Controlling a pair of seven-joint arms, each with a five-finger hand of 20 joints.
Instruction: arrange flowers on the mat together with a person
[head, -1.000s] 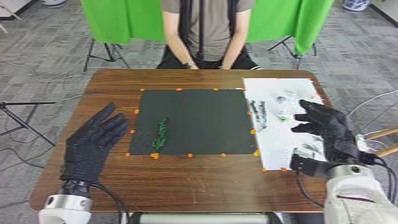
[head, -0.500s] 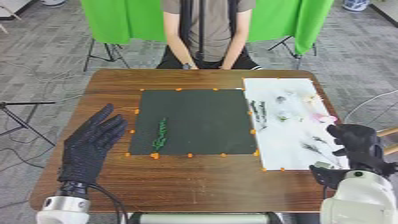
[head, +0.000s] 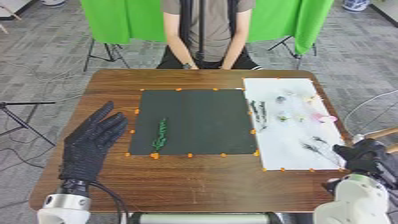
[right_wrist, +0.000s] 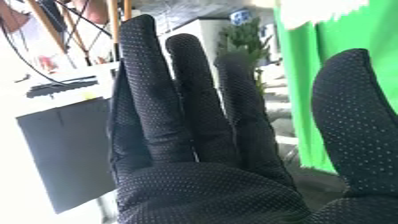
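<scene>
Holding nothing, the right hand (head: 364, 157) is hovering near the bench's edge at about four o'clock from the mat, just beside the white sheet (head: 282, 136). Its fingers are standing straight and mostly close together, and its thumb is spreading well away from them, perhaps so that a thin stem can fit between.

The sheet, lying at three o'clock, is serving as the supply, laid on the right hand's side probably to keep each reach short. Feathery dry stems (head: 313, 148) are lying on its near part, nearest that hand; a pink flower (head: 326, 118) is resting by its outer edge, and dark twigs (head: 258, 116) are lying along the edge by the mat. The pieces are lying apart, which should be making single picks easier.

The dark mat (head: 209, 122) is carrying one green sprig (head: 161, 136), lying lengthwise at eight o'clock from its middle. The arrangement is seemingly just beginning, and the next move is calling for a gentle pinch on one stem; thin ones could be slipping or bending.

Beyond the mat at eight to nine o'clock, the left hand (head: 89, 145) is waiting with its fingers spread, seemingly leaving the work free. At twelve o'clock, a person's forearms (head: 238, 47) are hanging down by the bench (head: 204, 187), touching no flowers.
</scene>
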